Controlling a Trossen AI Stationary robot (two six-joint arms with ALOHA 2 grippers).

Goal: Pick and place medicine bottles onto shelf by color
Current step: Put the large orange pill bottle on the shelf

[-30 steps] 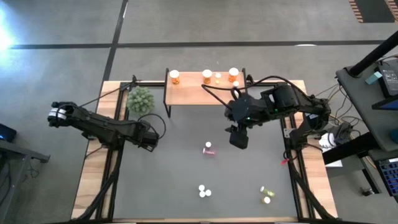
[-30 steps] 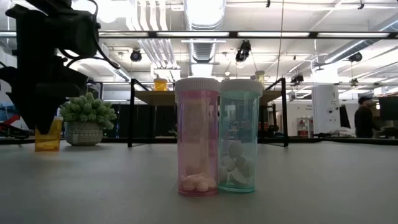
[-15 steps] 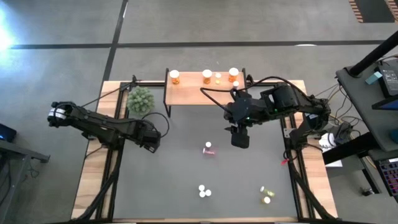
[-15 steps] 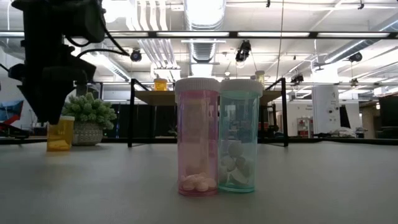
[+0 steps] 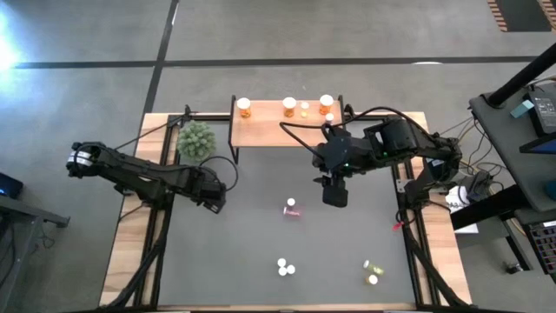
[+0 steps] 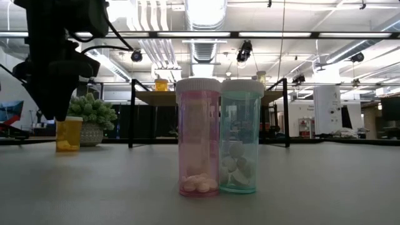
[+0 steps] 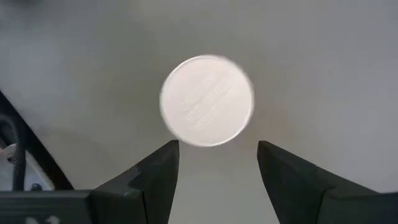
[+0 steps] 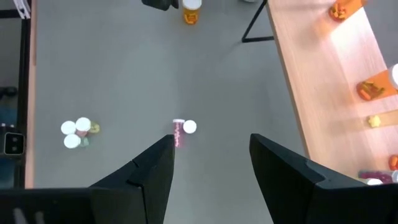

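the left claw (image 7: pixel 214 162) is open and points straight down, right above an orange bottle (image 6: pixel 68 134) with a white cap (image 7: pixel 207 101). this bottle stands on the grey surface (image 5: pixel 261 243) near the green plant (image 5: pixel 196 139). the right claw (image 8: pixel 210 155) is open too and hangs in the air near the shelf (image 5: pixel 269 129). a pink bottle (image 5: pixel 291 209) lies on its side below it. other orange bottles (image 5: pixel 244 107) stand on the shelf.
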